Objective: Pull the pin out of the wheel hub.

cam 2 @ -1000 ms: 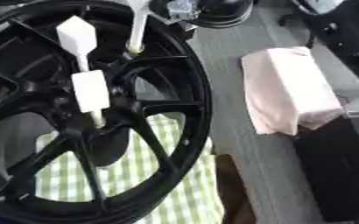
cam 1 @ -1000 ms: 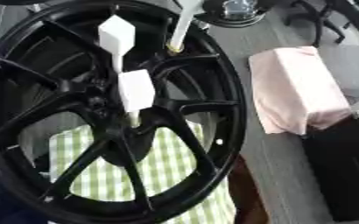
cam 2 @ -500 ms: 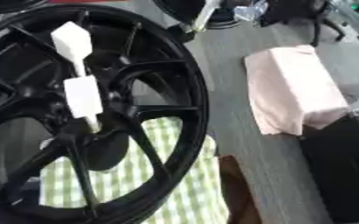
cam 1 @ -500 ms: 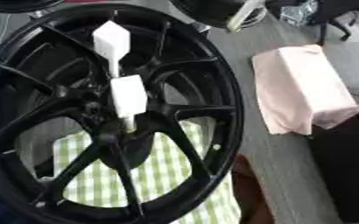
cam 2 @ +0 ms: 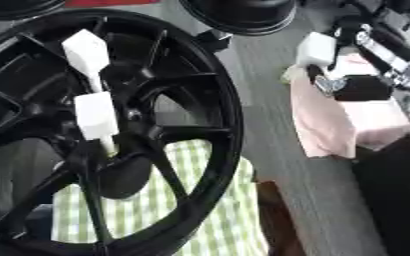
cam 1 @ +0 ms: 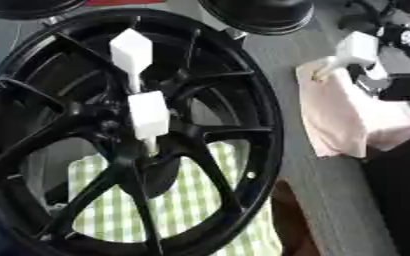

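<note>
Reaching in from two o'clock, the right hand (cam 2: 353, 85) hangs over the pink cloth (cam 2: 340, 117); whether its fingers are curled I cannot tell. Well apart, toward nine o'clock, two white pins stand in the middle of the black wheel hub (cam 1: 243, 170), which rests on a green checked cloth (cam 1: 200, 200).

A black arm with silver joint parts was seen at upper right, and its right hand (cam 2: 359, 86) was black and rounded.
</note>
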Motion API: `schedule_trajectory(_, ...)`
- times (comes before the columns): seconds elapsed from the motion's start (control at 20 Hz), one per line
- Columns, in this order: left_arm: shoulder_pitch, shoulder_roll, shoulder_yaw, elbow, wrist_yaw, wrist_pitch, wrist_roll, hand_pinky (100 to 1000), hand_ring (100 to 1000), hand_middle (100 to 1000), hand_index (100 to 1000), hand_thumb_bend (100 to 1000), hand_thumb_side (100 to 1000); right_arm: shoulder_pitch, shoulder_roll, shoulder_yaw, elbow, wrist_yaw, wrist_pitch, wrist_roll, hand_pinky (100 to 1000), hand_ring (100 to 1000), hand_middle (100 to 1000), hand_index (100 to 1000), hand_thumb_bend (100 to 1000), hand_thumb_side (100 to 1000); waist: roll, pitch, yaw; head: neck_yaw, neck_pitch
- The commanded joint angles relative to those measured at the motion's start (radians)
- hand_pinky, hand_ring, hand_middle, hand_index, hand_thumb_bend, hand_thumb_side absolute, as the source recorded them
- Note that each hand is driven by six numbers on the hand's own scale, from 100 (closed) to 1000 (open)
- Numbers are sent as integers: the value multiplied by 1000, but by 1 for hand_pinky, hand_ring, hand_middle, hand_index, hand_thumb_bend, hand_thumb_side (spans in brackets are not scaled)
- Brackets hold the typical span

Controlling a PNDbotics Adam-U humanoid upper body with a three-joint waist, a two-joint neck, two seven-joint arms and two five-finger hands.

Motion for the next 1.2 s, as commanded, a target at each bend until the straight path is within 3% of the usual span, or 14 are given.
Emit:
schedule_trajectory(0.05, -10, 5, 9, -19, -4, -1, 5, 914, 753, 650, 830, 165, 770, 13, 24, -39, 42, 32, 9, -5, 918, 1000, 687, 824, 100, 320, -3, -16, -3, 6, -17)
schedule_trajectory(0.15, -10, 5, 10, -19, -2, 1, 6, 913, 753, 649, 829, 166, 770, 19, 35, -49, 72, 32, 5, 3, 934, 1000, 747, 859, 100, 318, -6, -18, -5, 7, -16)
schedule_trajectory(0.25, -12, 4, 10, -19, 3, 6, 9, 913, 751, 646, 823, 168, 766, 20, 33, -62, 105, 9, 5, 19, 949, 1000, 806, 905, 100, 248, -9, -21, -8, 6, -14)
schedule_trajectory(0.45, -19, 3, 8, -19, 11, 12, 11, 913, 752, 647, 824, 172, 766, 8, 19, -81, 137, -43, -5, 22, 951, 1000, 795, 898, 100, 195, -13, -27, -16, 1, -9)
schedule_trajectory(0.7, -17, 3, 10, -19, 13, 12, 11, 912, 753, 647, 825, 174, 764, -8, 6, -88, 134, -95, -9, 13, 951, 1000, 762, 877, 100, 205, -14, -31, -14, -3, -5)
schedule_trajectory(0.75, -17, 3, 9, -19, 13, 12, 11, 912, 753, 647, 825, 174, 765, -15, 3, -90, 127, -109, -9, 6, 948, 1000, 736, 863, 100, 336, -14, -31, -13, -4, -4)
schedule_trajectory(0.8, -16, 3, 9, -19, 13, 12, 11, 912, 753, 647, 825, 174, 765, -22, 1, -89, 115, -129, -8, -7, 947, 1000, 710, 851, 100, 394, -14, -30, -11, -4, -3)
schedule_trajectory(0.95, -16, 1, 7, -19, 12, 13, 9, 912, 754, 647, 825, 173, 766, -44, -11, -76, 59, -186, 6, -54, 942, 1000, 658, 834, 100, 455, -13, -30, -7, -8, -5)
schedule_trajectory(1.0, -16, 1, 7, -19, 12, 13, 9, 912, 754, 647, 825, 173, 765, -54, -16, -69, 35, -206, 13, -73, 937, 1000, 593, 790, 100, 518, -13, -30, -6, -9, -4)
schedule_trajectory(1.2, -17, 1, 5, -19, 13, 11, 6, 912, 754, 647, 825, 173, 765, -104, -38, -20, -76, -299, 33, -157, 939, 984, 512, 723, 100, 590, -12, -29, 1, -15, 0)
